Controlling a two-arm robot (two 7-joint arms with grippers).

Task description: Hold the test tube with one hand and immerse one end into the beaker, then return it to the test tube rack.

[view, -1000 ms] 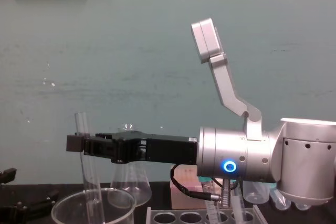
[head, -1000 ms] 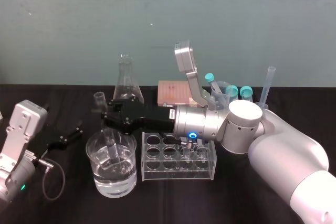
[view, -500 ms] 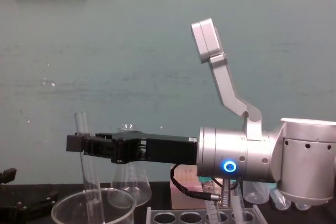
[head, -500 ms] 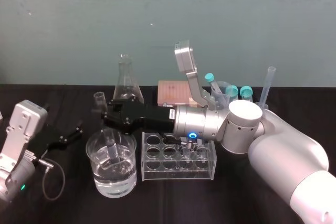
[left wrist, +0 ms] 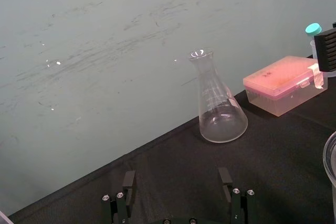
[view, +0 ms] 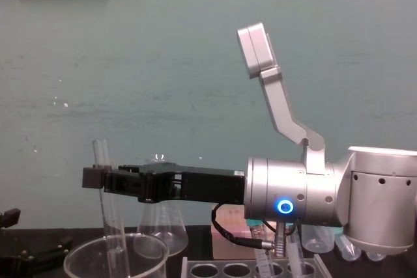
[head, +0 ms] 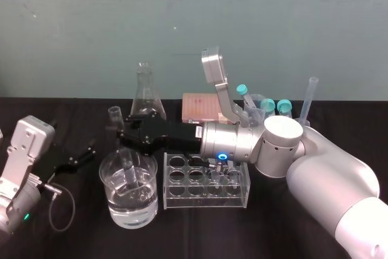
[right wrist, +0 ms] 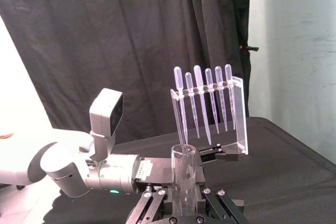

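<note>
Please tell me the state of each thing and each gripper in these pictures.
test tube: upright, held, lower end inside the beaker.
beaker: upright, partly filled with clear liquid.
test tube rack: standing upright beside the beaker.
right gripper: shut on the test tube above the beaker.
left gripper: open, parked at the left.
flask: upright, empty.

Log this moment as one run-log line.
phase: dip | right gripper: shut on tube, lower end in beaker | left gripper: open, parked at left | rack: tube not yet returned
</note>
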